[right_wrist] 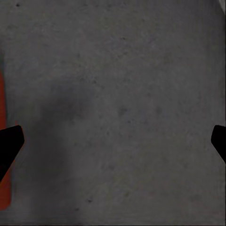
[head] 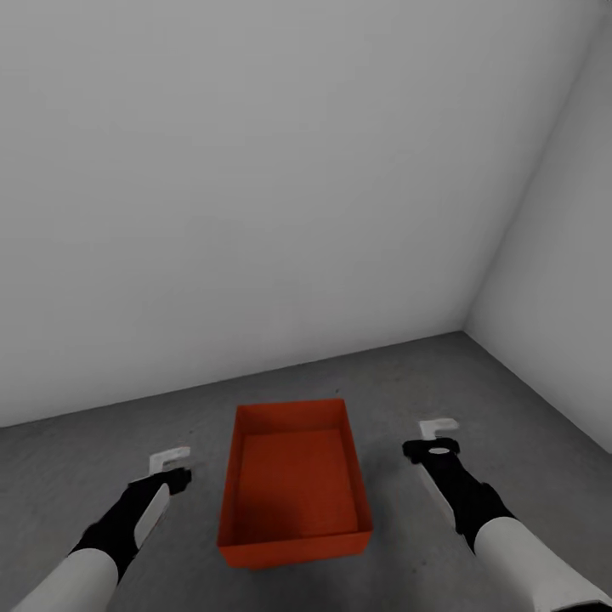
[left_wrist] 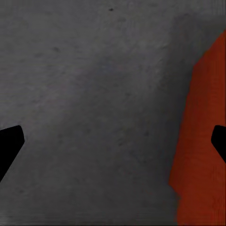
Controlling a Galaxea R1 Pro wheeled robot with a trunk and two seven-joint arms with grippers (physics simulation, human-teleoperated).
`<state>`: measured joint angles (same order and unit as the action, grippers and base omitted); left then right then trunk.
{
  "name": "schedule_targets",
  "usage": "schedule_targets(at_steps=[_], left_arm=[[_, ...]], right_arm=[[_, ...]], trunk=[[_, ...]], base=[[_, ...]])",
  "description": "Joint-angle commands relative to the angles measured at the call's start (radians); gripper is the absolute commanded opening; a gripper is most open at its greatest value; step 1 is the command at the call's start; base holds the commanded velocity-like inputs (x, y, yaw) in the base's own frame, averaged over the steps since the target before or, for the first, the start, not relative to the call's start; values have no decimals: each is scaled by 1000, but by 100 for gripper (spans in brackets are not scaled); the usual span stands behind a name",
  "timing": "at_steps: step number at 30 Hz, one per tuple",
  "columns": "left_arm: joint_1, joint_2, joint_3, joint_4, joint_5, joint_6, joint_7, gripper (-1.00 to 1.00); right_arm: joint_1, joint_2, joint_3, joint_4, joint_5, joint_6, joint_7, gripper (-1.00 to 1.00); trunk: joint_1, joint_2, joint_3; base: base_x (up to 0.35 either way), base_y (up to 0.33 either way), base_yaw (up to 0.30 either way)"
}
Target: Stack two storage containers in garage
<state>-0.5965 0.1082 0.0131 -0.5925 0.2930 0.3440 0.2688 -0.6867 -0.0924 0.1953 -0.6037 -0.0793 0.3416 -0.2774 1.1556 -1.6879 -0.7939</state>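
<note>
One orange-red storage container (head: 293, 484) stands upright and open-topped on the grey concrete floor (head: 76, 459) of the garage, straight in front of me. My left gripper (head: 168, 463) hangs open beside its left wall, a short gap away. On the other side my right gripper (head: 439, 427) is open, also apart from the bin. The left wrist view has the container's wall (left_wrist: 202, 141) beside the open left gripper (left_wrist: 117, 141). Past the open right gripper (right_wrist: 117, 141), a thin strip of the container (right_wrist: 3, 99) shows. The second container is out of view.
A plain white-grey wall (head: 255, 212) rises behind the bin and meets a side wall (head: 561, 280) in a corner at the right. Bare concrete lies on both sides of the container and toward the back wall.
</note>
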Motion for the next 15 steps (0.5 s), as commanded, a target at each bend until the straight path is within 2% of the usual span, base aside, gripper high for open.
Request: schedule_targets(at_steps=[1, 2, 4, 6, 7, 12, 15], left_arm=[[0, 5, 0, 18, 12, 3, 4, 100], [0, 13, 2, 63, 13, 0, 0, 100], [0, 20, 4, 139, 12, -6, -7, 100], [0, 24, 4, 190, 11, -10, -11, 100], [0, 28, 5, 239, 11, -13, -15, 100], [0, 33, 5, 373, 12, -46, -20, 100], [0, 33, 5, 469, 13, -116, -21, 100]], right_arm=[[-1, -13, 8, 12, -10, 4, -7, 100], [-1, -33, 8, 44, -10, 1, -2, 100], [-1, -53, 8, 106, -13, -8, 18, 100], [-1, -61, 7, 150, -17, -17, 40, 100], [-1, -66, 7, 188, -20, -24, 69, 100], [-1, -72, 7, 270, -24, -36, 176, 100], [-1, -76, 6, 314, -25, -39, 236, 100]], trunk=[[-4, 7, 2], [-8, 14, 6], [-16, 28, 12], [-23, 42, 18], [-27, 49, 21], [-46, 84, 37], [-58, 105, 46]], base=[[0, 0, 0], [0, 0, 0], [0, 0, 0], [0, 0, 0], [0, 0, 0], [0, 0, 0], [0, 0, 0]])
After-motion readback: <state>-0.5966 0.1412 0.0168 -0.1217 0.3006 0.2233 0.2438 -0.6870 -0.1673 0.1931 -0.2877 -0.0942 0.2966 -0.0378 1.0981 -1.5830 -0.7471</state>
